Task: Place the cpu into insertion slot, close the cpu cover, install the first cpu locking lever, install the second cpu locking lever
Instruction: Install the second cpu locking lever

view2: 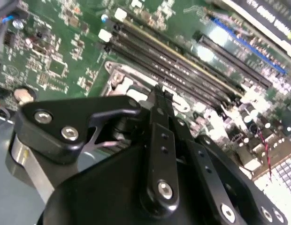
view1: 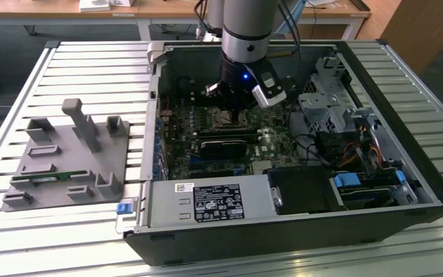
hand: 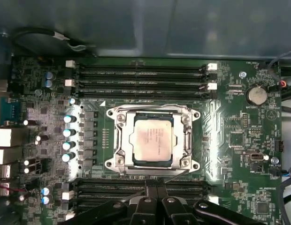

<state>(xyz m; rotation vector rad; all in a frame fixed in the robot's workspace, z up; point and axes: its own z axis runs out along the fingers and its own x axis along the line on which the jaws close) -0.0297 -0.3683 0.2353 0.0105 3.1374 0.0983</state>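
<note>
Gripper (hand: 154, 202): black linkage fingers (view2: 160, 101) drawn together, no gap between the tips in both wrist views, nothing held; in the exterior view it hangs over the motherboard (view1: 276, 124) inside the open computer case (view1: 406, 92).

Cpu (hand: 151, 138): silvery square, seated in the insertion slot (hand: 138, 117) at the centre of the first wrist view, directly at 12 o'clock from the fingertips.

Cpu cover (hand: 185, 133): silvery frame lying flat around the chip.

Memory slots (hand: 141, 75): long black rows at 12 o'clock of the socket; more at 6 o'clock.

Grey fixture plate (view1: 64, 158): on the slatted table (view1: 21, 104), 9 o'clock of the case.
</note>
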